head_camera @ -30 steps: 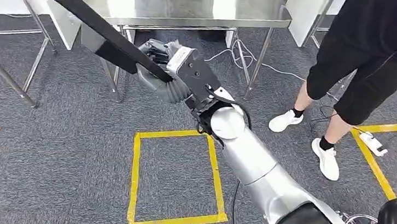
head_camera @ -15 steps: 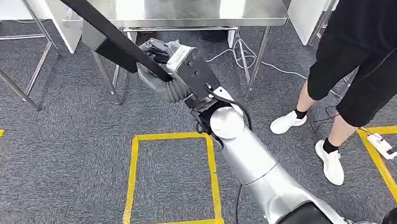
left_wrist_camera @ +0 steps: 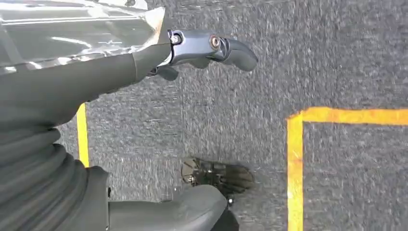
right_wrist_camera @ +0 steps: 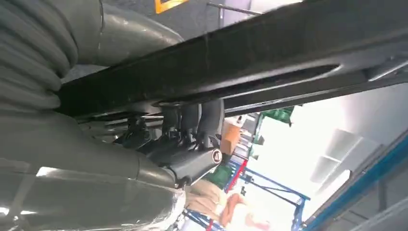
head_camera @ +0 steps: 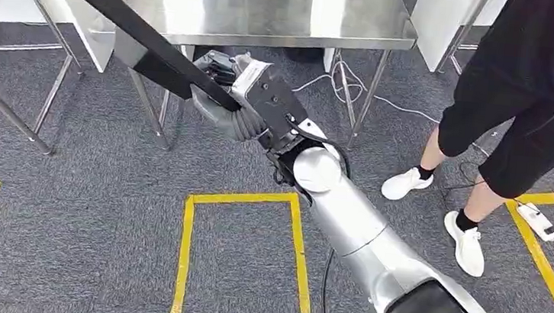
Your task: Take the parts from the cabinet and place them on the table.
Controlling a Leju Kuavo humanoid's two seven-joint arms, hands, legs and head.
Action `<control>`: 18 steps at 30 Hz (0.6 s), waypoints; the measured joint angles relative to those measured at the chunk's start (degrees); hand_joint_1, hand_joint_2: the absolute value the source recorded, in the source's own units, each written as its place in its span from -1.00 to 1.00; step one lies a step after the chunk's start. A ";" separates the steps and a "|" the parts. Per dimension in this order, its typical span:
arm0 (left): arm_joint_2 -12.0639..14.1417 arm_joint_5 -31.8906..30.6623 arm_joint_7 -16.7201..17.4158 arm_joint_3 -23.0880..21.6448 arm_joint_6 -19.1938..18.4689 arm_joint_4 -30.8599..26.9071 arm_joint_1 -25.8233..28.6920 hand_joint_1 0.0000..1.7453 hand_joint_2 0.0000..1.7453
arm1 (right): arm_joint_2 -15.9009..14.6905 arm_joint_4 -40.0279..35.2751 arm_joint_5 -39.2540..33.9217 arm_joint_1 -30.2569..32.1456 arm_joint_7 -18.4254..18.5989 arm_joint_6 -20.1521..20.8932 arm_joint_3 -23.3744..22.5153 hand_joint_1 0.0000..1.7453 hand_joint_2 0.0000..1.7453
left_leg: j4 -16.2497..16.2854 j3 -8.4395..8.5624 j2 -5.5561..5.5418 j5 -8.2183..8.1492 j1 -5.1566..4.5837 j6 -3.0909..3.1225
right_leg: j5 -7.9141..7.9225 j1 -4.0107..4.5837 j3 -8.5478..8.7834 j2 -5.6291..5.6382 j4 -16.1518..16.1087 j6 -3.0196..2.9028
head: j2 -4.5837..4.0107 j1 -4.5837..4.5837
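Note:
A long black flat part (head_camera: 112, 10) runs from the upper left down to my right hand (head_camera: 222, 97), which grips its lower end just in front of the steel table (head_camera: 258, 1). In the right wrist view the dark fingers (right_wrist_camera: 192, 120) wrap around the black part (right_wrist_camera: 269, 57). My left hand (left_wrist_camera: 86, 96) hangs over the grey carpet, its fingers (left_wrist_camera: 211, 45) and thumb (left_wrist_camera: 192, 207) apart, and it holds nothing.
A person (head_camera: 525, 96) in black with white shoes stands at the right, near a power strip (head_camera: 540, 220) and cables (head_camera: 357, 84). A yellow tape square (head_camera: 184, 255) marks the carpet below my arm. Another table's legs (head_camera: 3, 103) stand at the left.
The whole picture has shifted: the camera has moved, and the steel table now sits a little lower and further right in view. My right hand keeps its grip on the black part.

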 joint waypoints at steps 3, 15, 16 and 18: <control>-0.13 -0.33 0.17 0.02 0.00 0.02 0.22 -1.00 1.00 | -0.31 0.00 0.00 0.43 0.02 0.00 0.11 1.00 1.00 | 0.14 1.74 -0.48 -1.56 0.50 -1.17 | 3.67 -0.64 -0.93 -0.02 -5.34 1.74 | 0.00 0.04; -0.13 -0.92 0.85 0.00 0.04 0.00 0.02 -1.00 1.00 | -0.15 0.00 0.02 0.28 0.04 -0.07 0.48 1.00 1.00 | 18.92 -8.67 0.27 -8.48 1.53 -5.07 | 7.72 -0.68 5.52 0.32 -15.37 -2.01 | 0.00 -0.22; -0.15 -0.98 1.03 0.00 0.04 0.02 0.15 -1.00 1.00 | -0.20 0.04 0.00 0.32 0.04 -0.09 0.52 1.00 1.00 | 19.67 -10.22 0.26 -9.08 1.52 -5.09 | 7.20 -0.57 6.12 0.43 -15.37 -1.99 | 0.00 -0.20; -0.20 -1.18 1.22 0.00 0.07 0.02 0.24 -1.00 1.00 | -0.20 0.04 0.00 0.30 0.04 -0.09 0.52 1.00 1.00 | 15.02 -10.16 0.26 -6.22 1.43 -4.45 | 6.01 -0.36 7.73 0.60 -15.40 -1.97 | 0.00 -0.20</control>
